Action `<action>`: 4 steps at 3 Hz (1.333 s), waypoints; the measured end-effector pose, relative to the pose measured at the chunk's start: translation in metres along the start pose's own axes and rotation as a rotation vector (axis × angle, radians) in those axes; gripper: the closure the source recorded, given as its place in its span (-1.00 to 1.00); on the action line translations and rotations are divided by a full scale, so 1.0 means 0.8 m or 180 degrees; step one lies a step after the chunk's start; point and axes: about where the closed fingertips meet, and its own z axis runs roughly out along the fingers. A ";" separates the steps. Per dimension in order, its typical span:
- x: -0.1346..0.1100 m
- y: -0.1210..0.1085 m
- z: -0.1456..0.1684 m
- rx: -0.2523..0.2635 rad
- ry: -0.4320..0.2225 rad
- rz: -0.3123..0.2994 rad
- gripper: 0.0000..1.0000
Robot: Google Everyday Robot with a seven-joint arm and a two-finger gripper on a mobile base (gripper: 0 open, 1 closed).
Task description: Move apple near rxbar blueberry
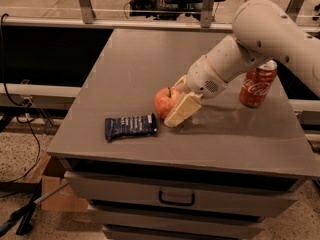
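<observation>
Round red-orange apple (165, 102) just R of navy crinkled-wrapper rxbar blueberry (131, 127); cream gripper (173, 103) there too, releasing apple. Prob. near enough; still to back away.

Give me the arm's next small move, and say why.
Probably draw the open gripper up and away. It looks open around the apple, which appears to sit low on the table just beside the right end of the rxbar blueberry, a small gap apart, so it already seems near enough.
</observation>
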 end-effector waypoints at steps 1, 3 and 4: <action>0.004 0.004 -0.002 -0.0035 0.0046 -0.0009 -1.00; -0.040 -0.036 -0.178 0.1088 0.0308 -0.0425 -1.00; -0.065 -0.041 -0.255 0.1712 0.0295 -0.0541 -1.00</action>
